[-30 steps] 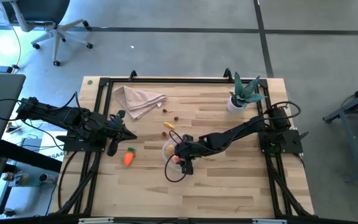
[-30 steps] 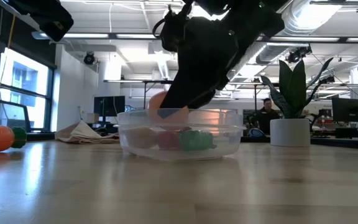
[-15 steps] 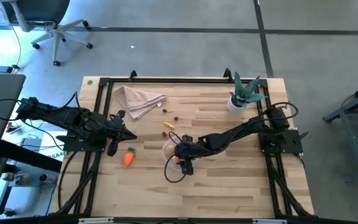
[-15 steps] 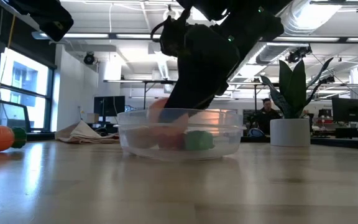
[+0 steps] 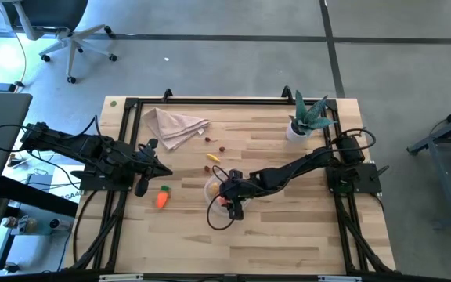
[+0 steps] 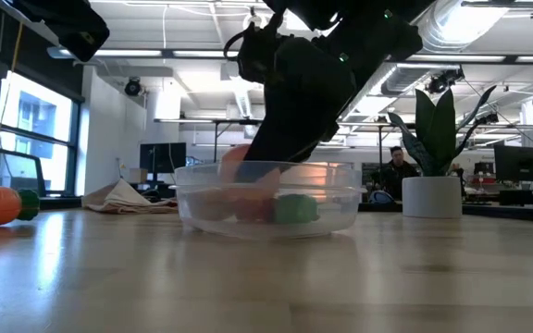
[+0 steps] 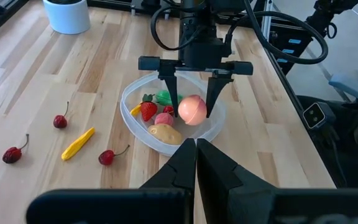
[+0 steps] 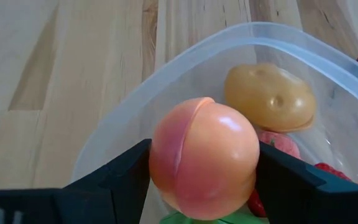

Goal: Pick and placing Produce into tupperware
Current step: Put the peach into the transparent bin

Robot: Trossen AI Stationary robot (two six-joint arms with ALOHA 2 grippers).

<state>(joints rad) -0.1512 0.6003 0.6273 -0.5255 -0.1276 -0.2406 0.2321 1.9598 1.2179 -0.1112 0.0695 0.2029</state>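
Right gripper (image 7: pixel 192 111) sits over the tupperware (image 7: pixel 132 102), fingers (image 8: pixel 120 171) spread wide on either side of a peach (image 8: pixel 202 158). In the right wrist view both fingers touch the peach's flanks; in the left wrist view the peach is between the two fingertips. Cannot tell whether it is gripped or resting on the pile.

Below the right gripper, inside the tupperware: potato (image 7: pixel 165 133), pink fruit (image 7: pixel 163 119), strawberry (image 7: pixel 148 111), green piece (image 7: pixel 163 96), a small yellow piece at the rim. In the low view the gripper reaches down into the tupperware (image 6: pixel 340 199) from above.

Outside the tupperware, on the table (image 5: pixel 288 235), between the two grippers: three cherries (image 7: pixel 59 121) (image 7: pixel 12 154) (image 7: pixel 107 157) and a yellow piece (image 7: pixel 78 143). Carrot (image 5: pixel 161 198) lies well apart from the right gripper, near the left gripper.

Left gripper (image 7: pixel 196 144) is closed, empty, fingertips pressed together, waiting at the table's left edge, pointed toward the tupperware.

Plant (image 5: pixel 304 117) and napkin (image 5: pixel 174 125) stand at the far side of the table, away from both grippers.
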